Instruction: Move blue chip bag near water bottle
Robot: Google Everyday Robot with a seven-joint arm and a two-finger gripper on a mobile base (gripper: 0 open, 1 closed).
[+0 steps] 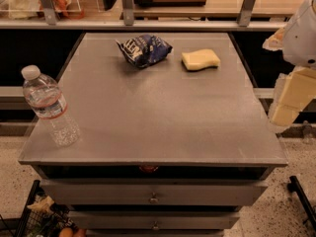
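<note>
Gripper [289, 100] right of table [158, 127], sponge [200, 59] beside chip bag [144, 50], open surface toward bottle [49, 107]

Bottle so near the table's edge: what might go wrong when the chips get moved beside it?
1. The bottle stands upright at the front-left corner of the table; a nudge from the arriving bag could tip it off.
2. The sponge lies just right of the bag, toward the claw at the right side, so reaching in might bump it.

blue chip bag [144, 50]: white letters, I cannot read them | water bottle [49, 105] label: no clear words | my gripper [286, 110]: right edge
</note>
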